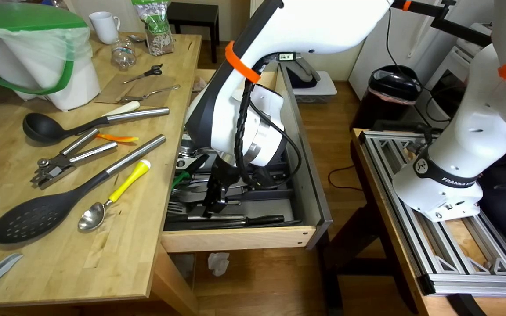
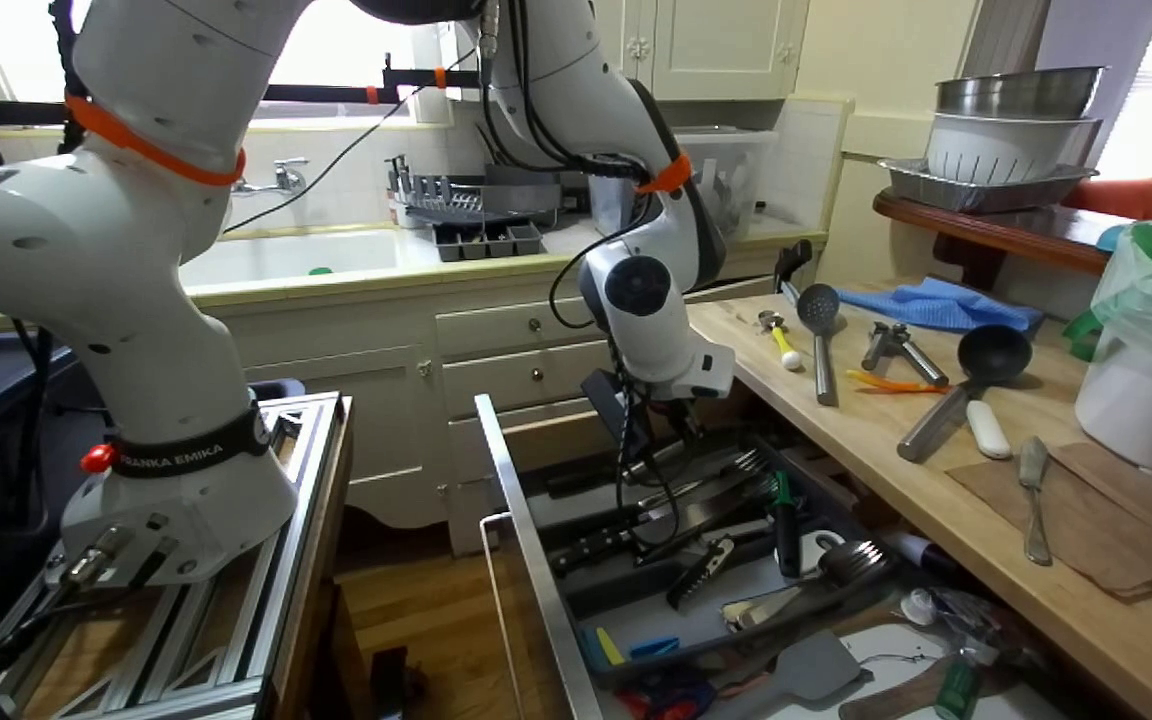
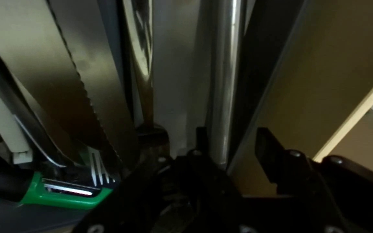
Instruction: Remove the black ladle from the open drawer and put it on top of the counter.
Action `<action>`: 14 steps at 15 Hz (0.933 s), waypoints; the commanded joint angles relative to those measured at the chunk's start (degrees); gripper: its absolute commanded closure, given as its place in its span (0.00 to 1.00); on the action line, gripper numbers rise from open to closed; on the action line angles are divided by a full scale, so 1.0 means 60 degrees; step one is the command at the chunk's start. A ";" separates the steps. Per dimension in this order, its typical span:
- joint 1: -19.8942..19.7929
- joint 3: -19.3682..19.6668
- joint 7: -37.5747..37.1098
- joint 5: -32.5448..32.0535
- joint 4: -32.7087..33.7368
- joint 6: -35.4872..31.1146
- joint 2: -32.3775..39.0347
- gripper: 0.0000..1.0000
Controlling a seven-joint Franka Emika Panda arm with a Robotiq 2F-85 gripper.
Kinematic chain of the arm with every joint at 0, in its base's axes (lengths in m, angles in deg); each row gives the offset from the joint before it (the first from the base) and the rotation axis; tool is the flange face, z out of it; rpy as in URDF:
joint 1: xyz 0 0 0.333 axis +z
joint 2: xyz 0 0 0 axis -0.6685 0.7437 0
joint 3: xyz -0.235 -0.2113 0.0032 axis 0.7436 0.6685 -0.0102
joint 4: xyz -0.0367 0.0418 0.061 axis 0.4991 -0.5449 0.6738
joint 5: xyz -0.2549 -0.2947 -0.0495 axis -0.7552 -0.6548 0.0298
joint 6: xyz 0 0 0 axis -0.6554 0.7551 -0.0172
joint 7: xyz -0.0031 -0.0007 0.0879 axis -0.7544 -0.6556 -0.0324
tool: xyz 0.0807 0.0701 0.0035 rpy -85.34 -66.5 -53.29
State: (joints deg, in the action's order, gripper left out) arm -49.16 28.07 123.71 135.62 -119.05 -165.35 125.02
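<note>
Where the end effector [image 3: 232,137] hangs: low in the pulled-out drawer [image 1: 240,240], jaws apart, a metal rod [image 3: 228,81] showing between them in the wrist view; contact, cannot tell
Ladle [image 1: 44,131]: black bowl, steel handle, lying on the surface [image 1: 117,263] between the bucket [image 1: 81,85] and the can opener [image 1: 62,164]; whether it is the task's own, cannot tell
Slotted spoon [image 1: 46,215]: beside a yellow-handled spoon [image 1: 126,183]
</note>
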 commanded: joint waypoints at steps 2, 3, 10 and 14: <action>-0.0110 -0.0034 0.1087 0.0763 0.0413 0.0453 0.0525 0.60; -0.0106 -0.0027 0.1161 0.0807 0.0419 0.0516 0.0573 0.62; -0.0034 0.0051 0.1497 0.0946 0.0523 0.0440 0.0803 0.74; -0.0018 0.0081 0.1626 0.0995 0.0563 0.0427 0.0870 0.83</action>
State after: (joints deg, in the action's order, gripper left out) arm -49.23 28.69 130.29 139.11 -116.84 -163.48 128.62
